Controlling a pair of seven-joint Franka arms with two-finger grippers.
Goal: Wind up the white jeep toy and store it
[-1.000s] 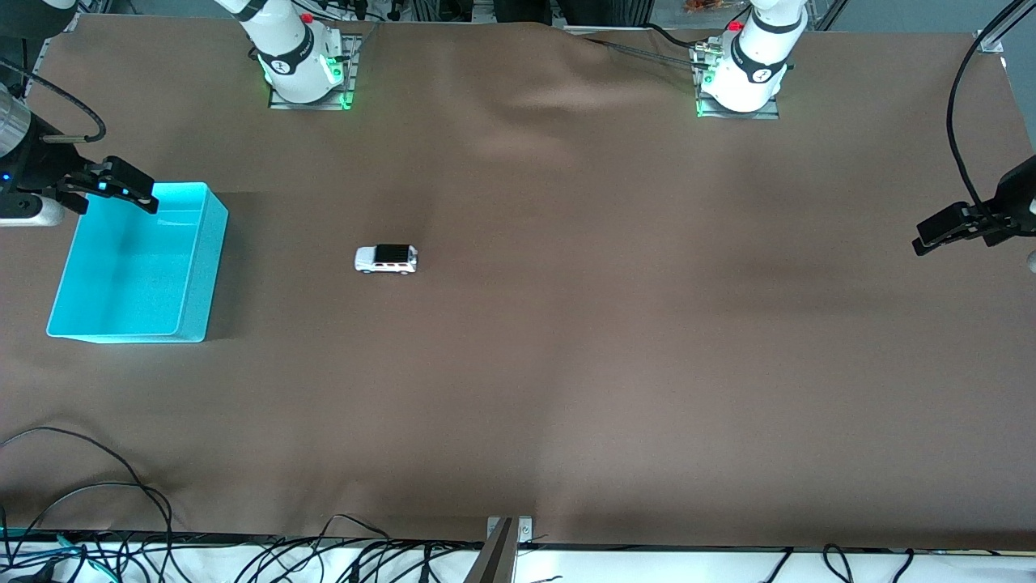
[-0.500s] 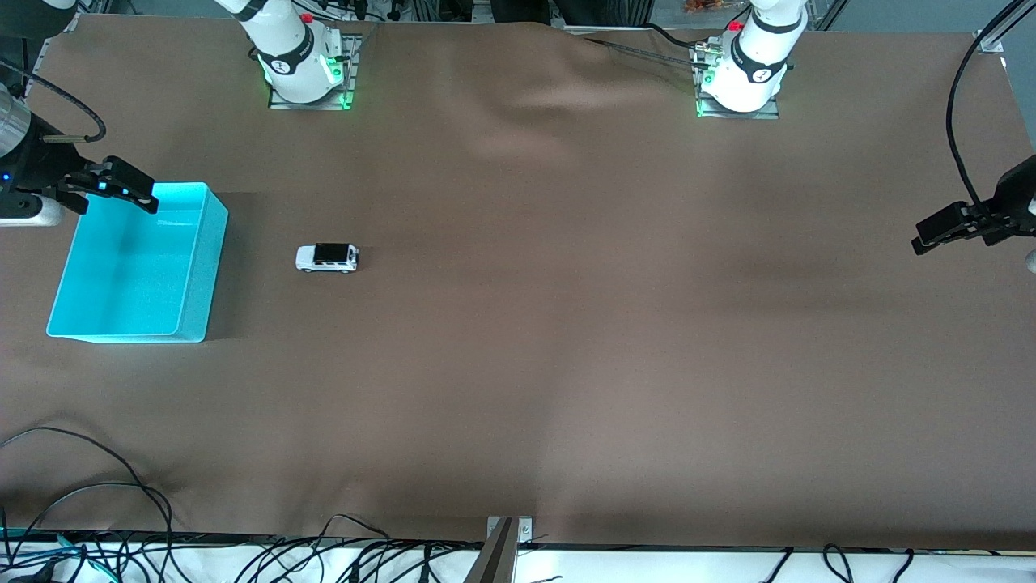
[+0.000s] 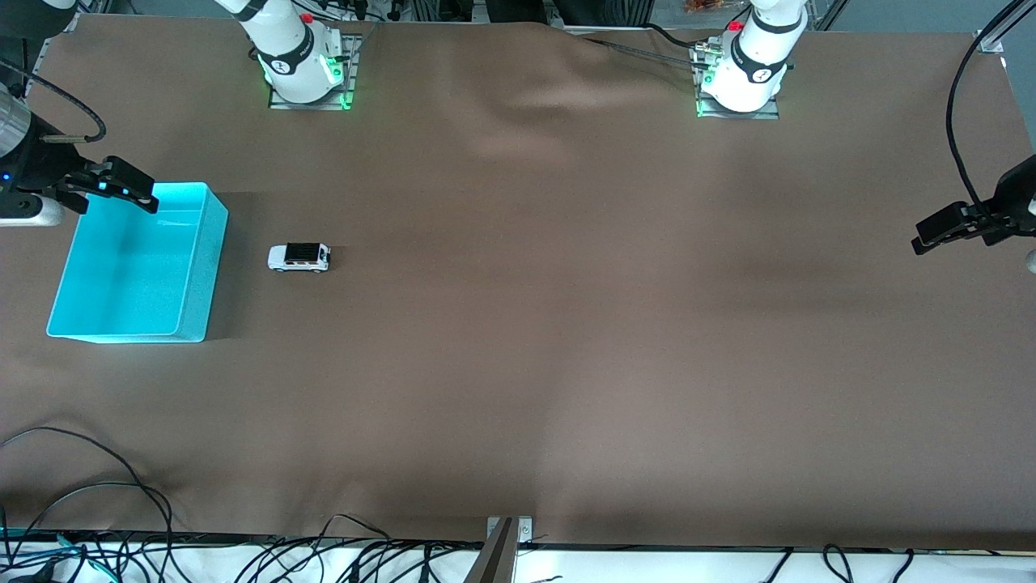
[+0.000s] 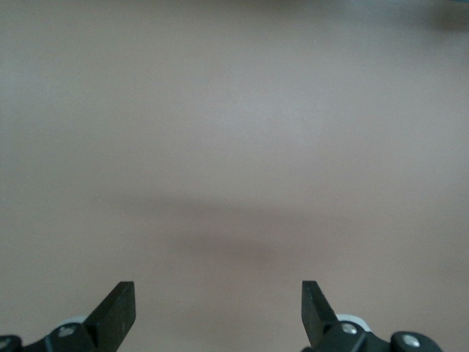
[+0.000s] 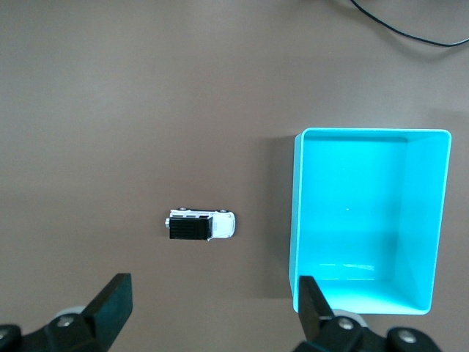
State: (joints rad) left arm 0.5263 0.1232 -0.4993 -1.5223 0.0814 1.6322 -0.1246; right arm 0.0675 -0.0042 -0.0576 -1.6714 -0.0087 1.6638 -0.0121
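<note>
The white jeep toy (image 3: 299, 257) (image 5: 200, 224), boxy with a black roof, stands on its wheels on the brown cloth, a short gap from the turquoise bin (image 3: 215, 259) (image 5: 297, 220). The bin is open-topped with nothing in it. My right gripper (image 3: 120, 189) (image 5: 215, 304) hangs open and empty over the bin's edge that lies farther from the front camera. Out at the left arm's end of the table, my left gripper (image 3: 951, 230) (image 4: 218, 308) is open above bare cloth and holds nothing. Neither gripper touches the jeep.
Loose black cables (image 3: 97, 502) lie along the table edge nearest the front camera, with a metal bracket (image 3: 510, 534) at its middle. The cloth wrinkles into a low ridge (image 3: 550, 97) between the two arm bases.
The jeep has rolled on its own across the cloth toward the bin, covering less ground in the last half second. Both arms stayed where they were.
</note>
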